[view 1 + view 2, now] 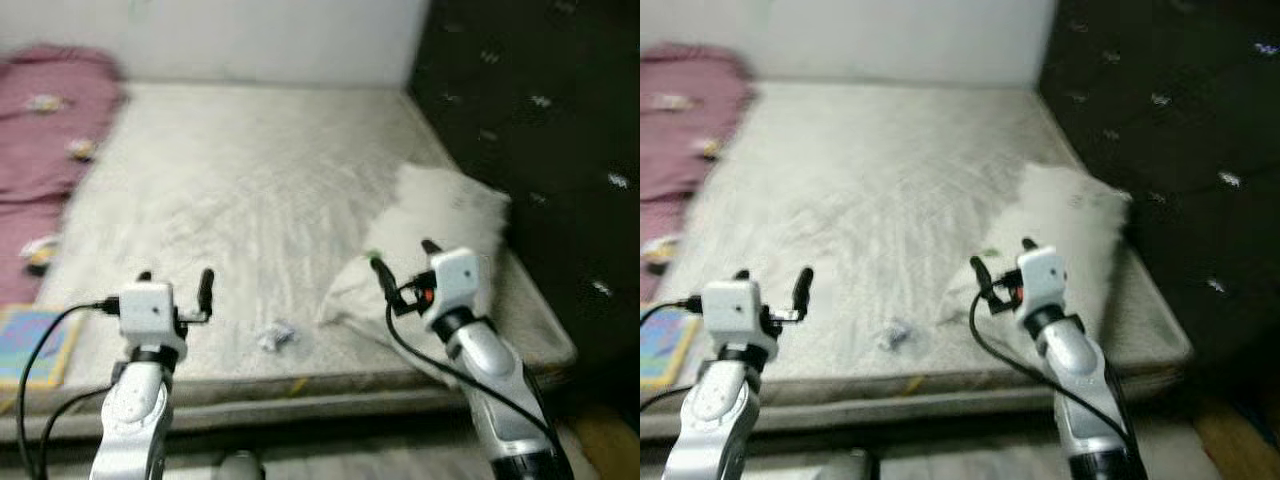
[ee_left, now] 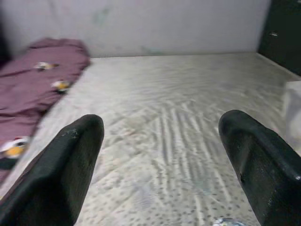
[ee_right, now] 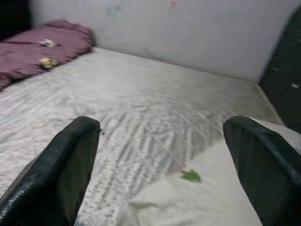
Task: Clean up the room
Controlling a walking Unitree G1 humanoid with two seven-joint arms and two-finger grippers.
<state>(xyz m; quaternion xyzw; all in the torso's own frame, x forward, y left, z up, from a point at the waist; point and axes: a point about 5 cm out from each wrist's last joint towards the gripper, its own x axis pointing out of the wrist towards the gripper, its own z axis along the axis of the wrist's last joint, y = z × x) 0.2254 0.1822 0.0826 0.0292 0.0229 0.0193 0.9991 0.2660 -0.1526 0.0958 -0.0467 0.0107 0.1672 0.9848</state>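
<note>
Left gripper and right gripper are raised over the mattress edge, fingers apart, empty. Crumpled wrapper lies between them; white pillow beside the right; maroon blanket far left.

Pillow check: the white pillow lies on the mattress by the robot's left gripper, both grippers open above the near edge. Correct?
Not quite. The white pillow lies by the right gripper, as the left eye view shows; the left gripper hovers apart from it. Both are open above the mattress.
</note>
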